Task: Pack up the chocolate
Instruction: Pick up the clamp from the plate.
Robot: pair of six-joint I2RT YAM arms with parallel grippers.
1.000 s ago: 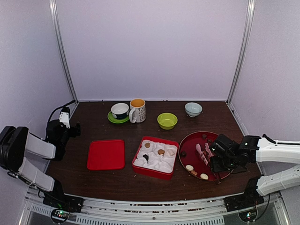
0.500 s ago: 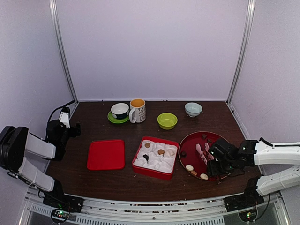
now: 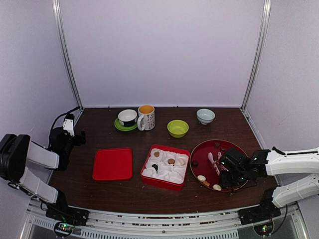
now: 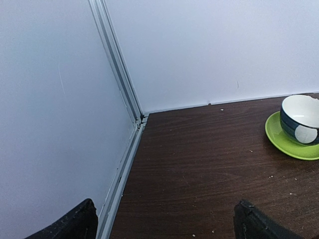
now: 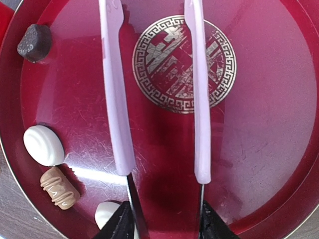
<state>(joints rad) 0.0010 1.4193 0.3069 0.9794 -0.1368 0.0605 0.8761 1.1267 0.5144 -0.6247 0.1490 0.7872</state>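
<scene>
The right gripper (image 5: 164, 225) pinches pink tongs (image 5: 117, 99), tips cut off. The chocolate (image 5: 44, 145) lies near the rim of the red plate (image 5: 269, 124), one white piece half hidden by a finger. The left gripper (image 4: 164, 224) gapes over the dark table (image 4: 199, 164), pale walls (image 3: 159, 50) around.

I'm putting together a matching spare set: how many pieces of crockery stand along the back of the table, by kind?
Mug: 1
Cup: 1
Saucer: 1
Bowls: 2, the lime-green bowl and the pale blue bowl
Total: 5
</scene>
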